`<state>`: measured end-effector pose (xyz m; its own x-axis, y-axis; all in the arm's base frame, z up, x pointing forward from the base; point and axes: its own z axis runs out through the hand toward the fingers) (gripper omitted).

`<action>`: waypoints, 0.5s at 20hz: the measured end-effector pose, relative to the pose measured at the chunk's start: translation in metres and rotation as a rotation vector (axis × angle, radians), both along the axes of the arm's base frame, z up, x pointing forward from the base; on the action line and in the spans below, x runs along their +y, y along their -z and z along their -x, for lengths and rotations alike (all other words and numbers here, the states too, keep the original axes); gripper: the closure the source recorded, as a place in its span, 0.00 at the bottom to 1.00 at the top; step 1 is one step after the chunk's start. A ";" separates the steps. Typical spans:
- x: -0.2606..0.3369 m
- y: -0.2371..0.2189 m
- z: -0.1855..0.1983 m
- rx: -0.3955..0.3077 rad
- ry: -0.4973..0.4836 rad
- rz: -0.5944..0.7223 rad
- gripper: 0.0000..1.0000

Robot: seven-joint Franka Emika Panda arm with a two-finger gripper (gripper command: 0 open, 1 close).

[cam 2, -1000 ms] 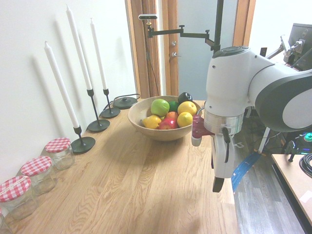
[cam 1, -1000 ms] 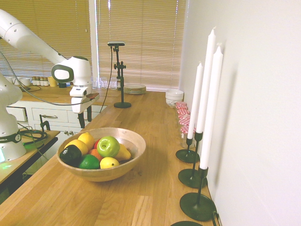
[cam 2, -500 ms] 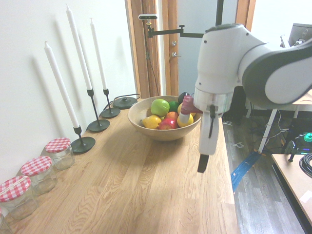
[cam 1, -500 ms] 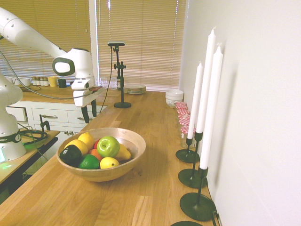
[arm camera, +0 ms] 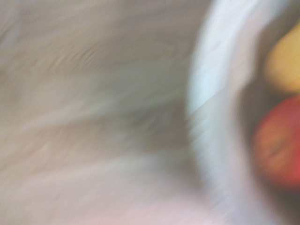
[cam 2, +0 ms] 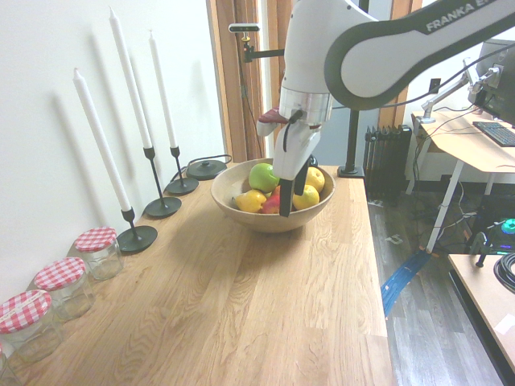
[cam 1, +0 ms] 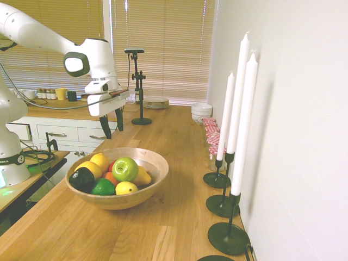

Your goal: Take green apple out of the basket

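The green apple (cam 1: 125,168) (cam 2: 263,177) lies on top of the other fruit in the wooden basket (cam 1: 158,166) (cam 2: 241,215) on the oak counter. My gripper (cam 1: 113,128) (cam 2: 292,201) hangs open and empty above the counter, just off the basket's rim on the side away from the first exterior camera. It points down, a little higher than the fruit. The blurred wrist view catches the basket's rim (arm camera: 211,93) with a red fruit (arm camera: 279,150) and a yellow fruit (arm camera: 286,65) inside.
Around the apple lie an avocado (cam 1: 81,178), a lime (cam 1: 103,187), lemons (cam 1: 126,188) and an orange. Three tall white candles (cam 1: 237,117) in black holders line the wall. Red-lidded jars (cam 2: 96,251) and stacked plates (cam 1: 155,101) stand further along the counter.
The arm has swung from the counter's outer edge in over the counter, toward the basket, and risen a little. The gripper has stayed open. The fruit has not moved.
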<state>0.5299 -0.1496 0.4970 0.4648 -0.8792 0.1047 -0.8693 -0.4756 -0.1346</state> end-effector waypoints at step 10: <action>-0.118 -0.020 -0.019 -0.007 0.120 -0.050 0.00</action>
